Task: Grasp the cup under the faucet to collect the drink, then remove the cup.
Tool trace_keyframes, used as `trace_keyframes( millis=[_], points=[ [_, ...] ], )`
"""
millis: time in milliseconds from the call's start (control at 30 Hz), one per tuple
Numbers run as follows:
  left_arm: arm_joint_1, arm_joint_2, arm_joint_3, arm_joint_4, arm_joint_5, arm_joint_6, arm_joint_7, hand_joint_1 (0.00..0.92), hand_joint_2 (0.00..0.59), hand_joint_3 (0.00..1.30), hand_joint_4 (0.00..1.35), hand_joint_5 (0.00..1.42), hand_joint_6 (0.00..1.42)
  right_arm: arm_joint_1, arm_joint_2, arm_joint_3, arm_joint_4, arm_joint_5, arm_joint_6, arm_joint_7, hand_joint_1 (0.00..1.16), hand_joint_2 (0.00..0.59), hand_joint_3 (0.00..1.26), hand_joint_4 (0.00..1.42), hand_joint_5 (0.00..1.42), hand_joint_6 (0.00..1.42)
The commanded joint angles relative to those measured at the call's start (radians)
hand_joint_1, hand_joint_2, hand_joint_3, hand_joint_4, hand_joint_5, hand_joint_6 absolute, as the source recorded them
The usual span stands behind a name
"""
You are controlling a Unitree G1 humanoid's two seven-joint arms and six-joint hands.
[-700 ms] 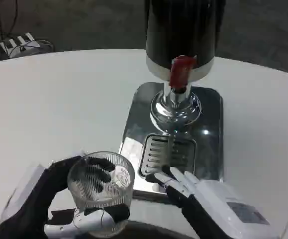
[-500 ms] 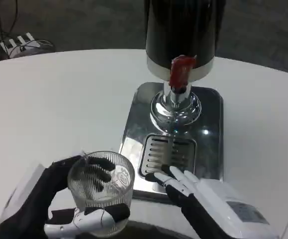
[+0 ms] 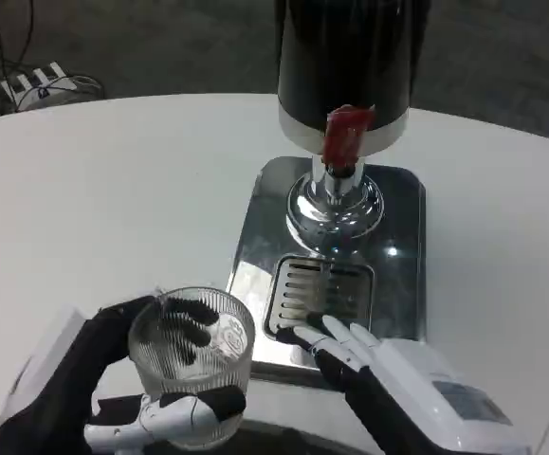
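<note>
1. Head view: the cup [image 3: 194,365], a clear ribbed glass, is held upright over the table's [image 3: 113,190] near edge, left of the dispenser's tray [image 3: 246,256] and well clear of the faucet [image 3: 346,133].
2. The left robot hand [image 3: 127,389] is clamped on the cup: black fingers wrap its far and left side, and a white and black finger crosses its near base.
3. The cup is lifted well off the table.
4. The cup looks clear inside; no liquid level can be made out.
5. The right robot hand [image 3: 388,374] hovers well above the near edge of the tray, holding nothing, its fingers [image 3: 336,339] stretched out and slightly apart, their tips above the near rim of the slotted grate [image 3: 317,289].
6. The dispenser [image 3: 345,57], a dark drum with a silver band, stands toward the table's far edge on a shiny pedestal [image 3: 336,204] set on the tray.
7. The red faucet handle hangs at the drum's front, above the pedestal and behind the grate.
8. A power strip [image 3: 32,81] with cables lies on the floor past the table's far left edge.
</note>
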Motion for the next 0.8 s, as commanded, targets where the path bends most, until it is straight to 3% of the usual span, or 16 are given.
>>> trace_keyframes(
  millis=[33,567,800],
  points=[
    [-0.047,0.013,0.012,0.068,0.008,-0.070,0.017,0.675,0.000,0.99,1.07,1.03,0.80,0.002,0.040,0.022,0.011,-0.004,0.012,0.005,0.68,0.487,0.13,0.02,0.00,0.00],
    [-0.283,0.012,-0.003,0.388,0.065,-0.195,0.098,0.675,0.000,0.99,1.08,1.03,0.82,-0.021,0.050,0.024,0.010,-0.029,0.033,0.033,0.68,0.487,0.13,0.02,0.00,0.00],
    [-0.432,0.024,-0.051,0.556,0.130,-0.242,0.135,0.670,0.000,1.00,1.08,1.03,0.83,-0.022,0.049,0.017,0.003,-0.032,0.040,0.052,0.68,0.487,0.14,0.02,0.00,0.00]
  ],
)
